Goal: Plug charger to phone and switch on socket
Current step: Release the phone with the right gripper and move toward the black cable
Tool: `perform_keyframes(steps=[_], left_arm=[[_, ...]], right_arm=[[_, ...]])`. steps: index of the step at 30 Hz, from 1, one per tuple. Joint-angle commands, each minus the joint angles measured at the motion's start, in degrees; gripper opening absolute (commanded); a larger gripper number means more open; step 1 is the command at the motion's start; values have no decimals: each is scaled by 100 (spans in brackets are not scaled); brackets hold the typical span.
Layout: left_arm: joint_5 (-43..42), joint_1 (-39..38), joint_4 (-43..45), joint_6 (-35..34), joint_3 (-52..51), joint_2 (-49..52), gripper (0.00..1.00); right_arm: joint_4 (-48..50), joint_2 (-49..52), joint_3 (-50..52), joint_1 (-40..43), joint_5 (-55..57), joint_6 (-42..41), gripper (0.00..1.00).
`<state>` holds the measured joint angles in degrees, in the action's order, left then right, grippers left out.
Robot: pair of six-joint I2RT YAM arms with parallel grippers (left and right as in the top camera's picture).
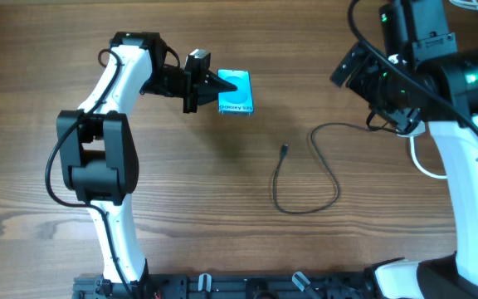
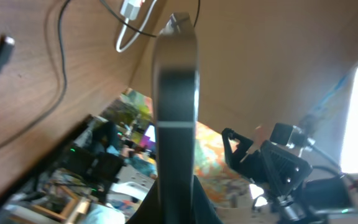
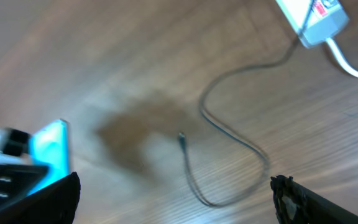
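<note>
Overhead, where do we find the phone (image 1: 236,93)?

We find it at the tip of the left gripper (image 1: 225,83), teal screen facing up and the dark text on the edge nearer the robot bases. The fingers are closed on its left edge. In the left wrist view we see the phone edge-on, its silver frame running up the middle of the picture from between them.

And the charger (image 1: 275,187)?

It lies looped on the table (image 1: 222,241), well apart from that gripper. Its connector tip (image 1: 284,150) lies free between the two arms, nearer the bases than the phone.

Do we see the socket (image 3: 314,15)?

Best from the right wrist, at the top right corner: white with red marks, the black cable running up to it and the white cord (image 3: 350,65) leaving it.

And the right gripper (image 3: 174,180)?

Its fingers stand wide apart with nothing between them, above the cable's loop.
</note>
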<state>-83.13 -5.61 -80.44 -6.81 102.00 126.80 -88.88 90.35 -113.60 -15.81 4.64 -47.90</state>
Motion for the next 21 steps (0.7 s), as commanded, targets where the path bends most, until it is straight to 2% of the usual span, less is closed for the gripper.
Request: perform_keyframes(steps=[1,3,5,9,11,14,17,19,21], left_arm=[[466,-2,61,817,35,-166,4],[876,-2,127,820,35,-166,4],[907,-2,127,964,35,-166,4],[734,227,160,1327,35,-168,4],[293,507,-33,1840,35,-251,4],[293,879,-348,2382,35,-529,4],[654,1200,-610,2441,35,-710,4],[1040,1460,-798,2441,35,-723,4],[1274,1725,-922,2441,35,-723,4]], right_arm=[[-208,363,-28,-35,-37,337,100],[-199,599,-28,-39,-61,610,98],[-164,872,-28,-39,-85,1027,98],[-146,1447,-28,-48,-1054,1766,98],[-111,1740,-28,-127,-1137,1816,98],[-28,2028,-28,-308,-1132,1818,98],[92,2319,-28,-444,-1117,1928,98],[87,2496,-26,-470,-1141,1921,88],[219,2566,214,-557,-1259,1937,89]])
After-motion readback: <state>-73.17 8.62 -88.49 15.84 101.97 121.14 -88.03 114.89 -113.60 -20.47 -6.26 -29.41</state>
